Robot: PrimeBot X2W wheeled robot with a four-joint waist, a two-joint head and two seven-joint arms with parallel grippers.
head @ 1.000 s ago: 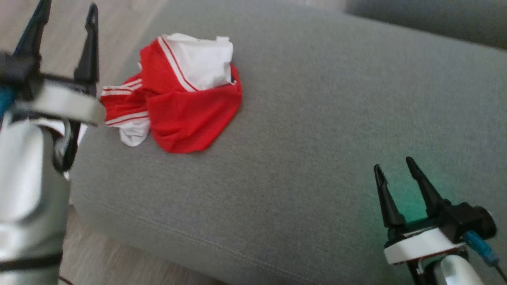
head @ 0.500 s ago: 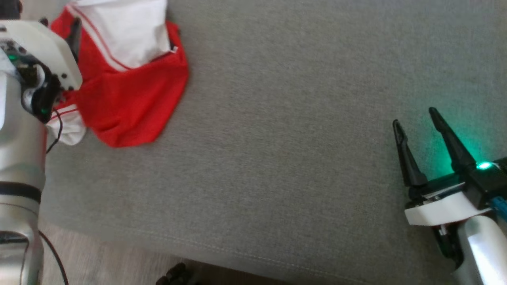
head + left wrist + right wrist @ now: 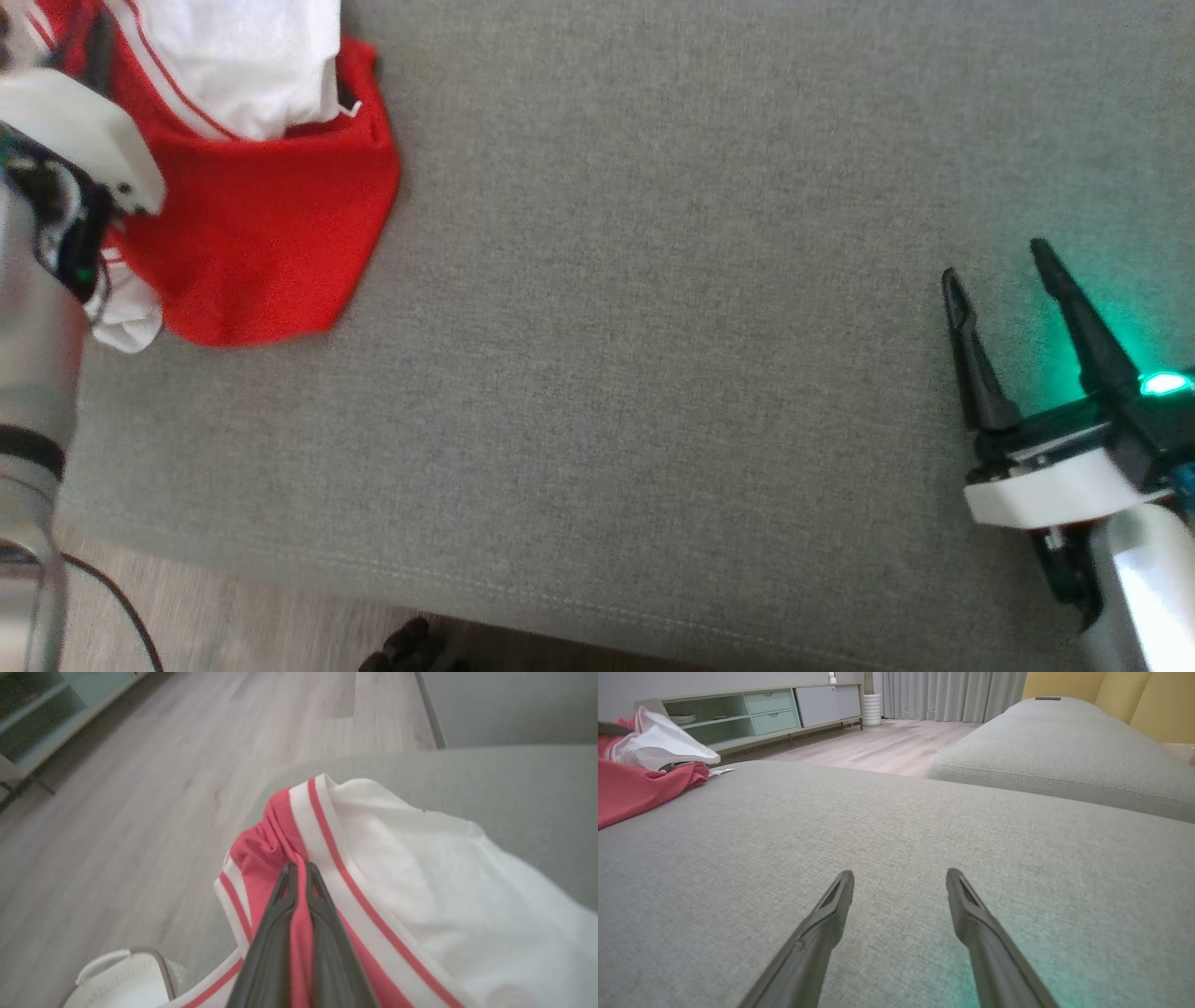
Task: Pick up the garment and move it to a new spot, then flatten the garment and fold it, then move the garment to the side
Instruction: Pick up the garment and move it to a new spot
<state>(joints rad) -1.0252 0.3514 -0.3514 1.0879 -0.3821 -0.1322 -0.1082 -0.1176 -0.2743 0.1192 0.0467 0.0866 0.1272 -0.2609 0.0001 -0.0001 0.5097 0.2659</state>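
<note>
My left gripper has its fingers pinched together on a red fold of the garment, right beside its white-and-red striped band. The garment lies bunched, red and white, at the far-left corner of the grey sofa cushion, close to the edge above the wood floor. My right gripper hangs low over bare cushion, well apart from the garment, fingers spread wide and holding nothing.

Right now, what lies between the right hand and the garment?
Just bare grey cushion separates the garment from the right hand, as the head view shows.
</note>
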